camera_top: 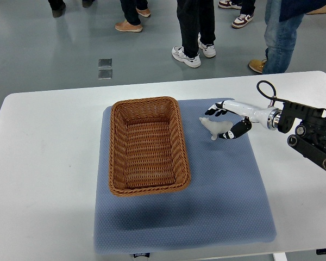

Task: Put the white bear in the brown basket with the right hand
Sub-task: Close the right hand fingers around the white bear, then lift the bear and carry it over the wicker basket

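On the white bench (49,163), a blue-grey mat (223,190) is lying flat, carrying both task things. My right hand (228,120) is reaching in from the right edge, white forearm leading to black-tipped fingers (215,111). Those fingers are curling around the white bear (215,126): some are sitting on its far side, the thumb side is sitting at its near right, so they are closing on the bear, though I cannot tell how firm the contact is. White bear is standing on the mat, head pointing left, just right of the brown basket (146,145) and apart from its rim. Whether it is lifting off the mat at all, I cannot tell.

Brown basket is sitting on the left half of the mat, long side running near to far, open side up, woven wicker, inside holding nothing. Black arm joints (309,133) with a looped cable are showing at the right edge behind my wrist.

Beyond the far bench edge, on the grey floor (43,49), several people's legs and shoes (193,32) are standing, well apart from the work. Left hand is showing nowhere.
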`<control>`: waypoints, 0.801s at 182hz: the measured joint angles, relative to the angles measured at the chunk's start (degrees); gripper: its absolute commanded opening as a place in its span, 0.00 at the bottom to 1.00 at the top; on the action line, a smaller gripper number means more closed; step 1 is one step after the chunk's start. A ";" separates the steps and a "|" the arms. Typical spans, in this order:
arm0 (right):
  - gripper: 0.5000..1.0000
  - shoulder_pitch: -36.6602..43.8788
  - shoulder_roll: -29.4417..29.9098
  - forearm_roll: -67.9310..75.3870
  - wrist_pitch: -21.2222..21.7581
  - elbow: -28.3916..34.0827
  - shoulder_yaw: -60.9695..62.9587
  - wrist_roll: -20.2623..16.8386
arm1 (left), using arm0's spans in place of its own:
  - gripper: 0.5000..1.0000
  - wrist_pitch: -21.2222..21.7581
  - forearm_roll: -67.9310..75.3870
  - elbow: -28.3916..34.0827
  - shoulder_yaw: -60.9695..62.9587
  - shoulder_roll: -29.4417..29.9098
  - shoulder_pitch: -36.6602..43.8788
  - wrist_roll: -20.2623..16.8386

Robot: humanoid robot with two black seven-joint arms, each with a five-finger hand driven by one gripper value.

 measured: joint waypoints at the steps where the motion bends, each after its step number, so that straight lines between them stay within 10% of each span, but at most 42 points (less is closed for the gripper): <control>1: 0.39 0.00 0.00 -0.03 0.00 0.00 0.00 0.00 | 1.00 0.00 0.00 0.00 0.00 0.00 0.00 0.00; 37: 0.23 -0.01 0.07 -0.58 0.04 -0.01 -0.51 0.12 | 1.00 0.01 0.00 0.00 0.00 0.00 0.00 0.03; 53: 0.00 0.00 0.07 -0.62 0.04 -0.01 -1.62 0.30 | 1.00 0.02 0.00 0.00 0.00 0.00 0.00 0.03; 146: 0.00 2.56 0.30 0.24 -8.95 1.16 -1.90 0.68 | 1.00 0.02 0.00 0.00 0.00 0.00 -0.01 0.03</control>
